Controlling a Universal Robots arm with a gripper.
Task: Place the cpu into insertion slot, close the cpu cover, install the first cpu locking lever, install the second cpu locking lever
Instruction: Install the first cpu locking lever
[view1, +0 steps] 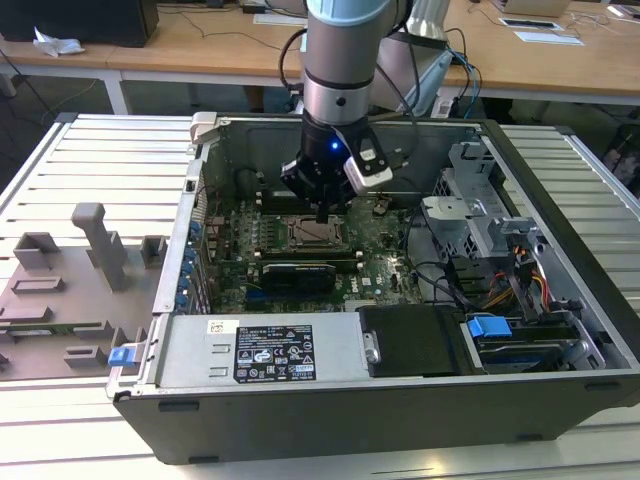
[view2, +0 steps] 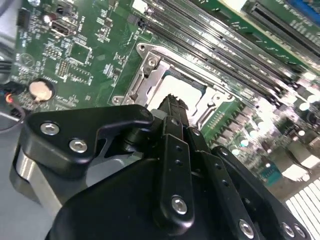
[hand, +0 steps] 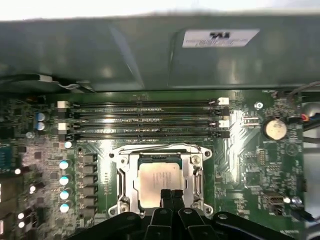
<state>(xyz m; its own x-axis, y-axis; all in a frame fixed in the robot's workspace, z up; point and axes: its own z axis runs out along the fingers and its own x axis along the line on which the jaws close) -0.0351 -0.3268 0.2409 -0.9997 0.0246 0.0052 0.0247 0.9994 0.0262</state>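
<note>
Jaws look closed, fingertips pressed together in both wrist views, nothing visibly held between them; gripper (hand: 171, 196) sits directly over the near edge of the cpu (hand: 159, 179), tips at or just above its lid, contact I can't confirm. Cpu is already seated in the insertion slot (hand: 131, 200), flat, square, pale silver-grey matte metal top, aligned square with the socket. Cpu cover (hand: 158, 153) reads as the thin bright silver frame around the chip, cut-out centre showing the lid through it; looks down over the socket, though whether it is fully latched I can't tell, and the locking levers are not clear enough to call. So the chip lies straight below the fingertips, no lateral offset worth noting, finger pair running along the slot's edge nearest the wrist. In the second wrist view the same socket frame (view2: 150, 80) shows shiny stamped steel with screw bosses at the corners, gripper (view2: 175, 102) as black serrated tips over it. Beyond: four long black memory slots (hand: 145, 120) parallel to the socket's far side, green motherboard (hand: 245, 165) with a round coin cell (hand: 274, 129). In the exterior view the gripper (view1: 322, 212) reaches into the open grey PC case (view1: 330, 410) sitting on a slatted metal tabletop (view1: 90, 160).
</note>
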